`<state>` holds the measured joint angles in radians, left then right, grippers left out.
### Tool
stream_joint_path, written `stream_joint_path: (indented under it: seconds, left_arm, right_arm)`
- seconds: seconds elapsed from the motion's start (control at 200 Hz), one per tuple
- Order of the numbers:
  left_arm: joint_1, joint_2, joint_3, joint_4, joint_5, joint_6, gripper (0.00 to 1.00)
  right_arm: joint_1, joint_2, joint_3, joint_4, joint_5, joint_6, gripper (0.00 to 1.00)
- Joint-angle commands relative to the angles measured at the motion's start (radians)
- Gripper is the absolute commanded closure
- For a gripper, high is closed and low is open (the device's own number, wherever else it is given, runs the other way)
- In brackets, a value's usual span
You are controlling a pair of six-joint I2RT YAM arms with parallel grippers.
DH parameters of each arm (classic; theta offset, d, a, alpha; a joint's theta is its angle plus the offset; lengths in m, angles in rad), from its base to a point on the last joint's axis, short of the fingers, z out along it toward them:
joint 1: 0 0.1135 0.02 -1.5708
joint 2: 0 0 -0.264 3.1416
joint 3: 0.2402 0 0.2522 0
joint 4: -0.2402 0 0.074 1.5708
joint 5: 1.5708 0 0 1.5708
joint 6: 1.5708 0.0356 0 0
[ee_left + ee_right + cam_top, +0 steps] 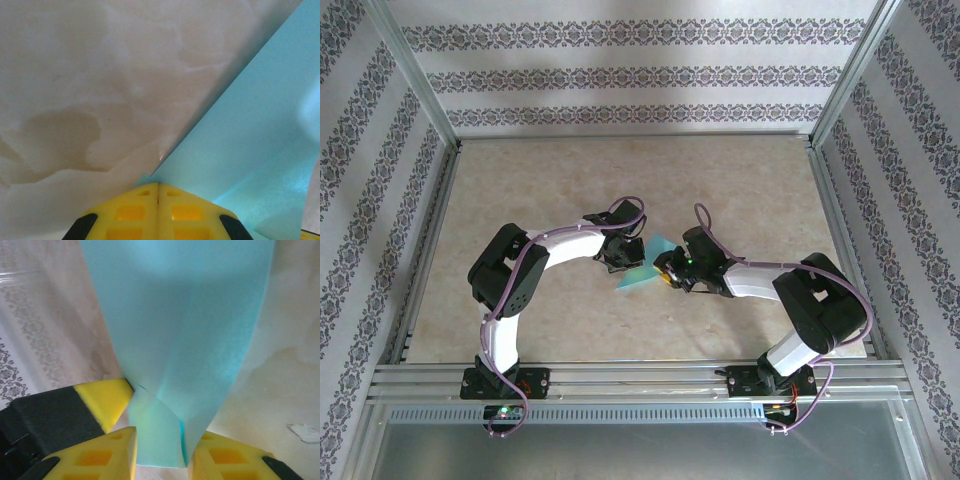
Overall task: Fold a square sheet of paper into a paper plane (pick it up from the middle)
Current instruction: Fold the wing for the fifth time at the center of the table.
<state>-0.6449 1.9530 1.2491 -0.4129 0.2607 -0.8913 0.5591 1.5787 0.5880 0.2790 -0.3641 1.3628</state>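
Observation:
The square sheet of paper (642,268) is teal and held up off the tabletop between the two grippers near the table's middle. My left gripper (623,262) is shut on its left edge. In the left wrist view the yellow jaws of the left gripper (158,186) meet, and the sheet (250,130) fans out to the right from their tip. My right gripper (665,272) faces it from the right. Its jaws (162,435) stand apart, with a curled fold of the paper (175,315) filling the gap. The left gripper's fingertip (102,397) presses the paper at the crease.
A beige marbled tabletop (570,180) lies below, fenced by aluminium rails (640,375) at the near edge and patterned walls on three sides. A small white scrap (304,432) lies on the table to the right of my right gripper in the right wrist view.

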Motion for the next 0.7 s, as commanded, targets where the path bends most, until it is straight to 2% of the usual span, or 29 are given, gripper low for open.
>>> stream_joint_path:
  seconds: [0.0,0.455,0.59,0.695]
  left_arm:
    - [0.013,0.012,-0.038,-0.029,-0.016,-0.004,0.95]
    - [0.016,-0.001,-0.031,-0.033,-0.015,0.002,0.95]
    - [0.019,-0.01,-0.025,-0.033,-0.015,0.006,0.95]
    - [0.022,-0.02,-0.018,-0.033,-0.011,0.016,0.95]
  right_arm:
    - [0.007,-0.02,-0.012,0.047,0.024,0.001,0.7]
    - [0.001,0.029,-0.014,0.032,-0.015,0.031,0.74]
    - [-0.007,0.033,-0.015,0.023,-0.013,0.033,0.79]
    - [-0.014,0.033,-0.016,0.019,-0.013,0.029,0.87]
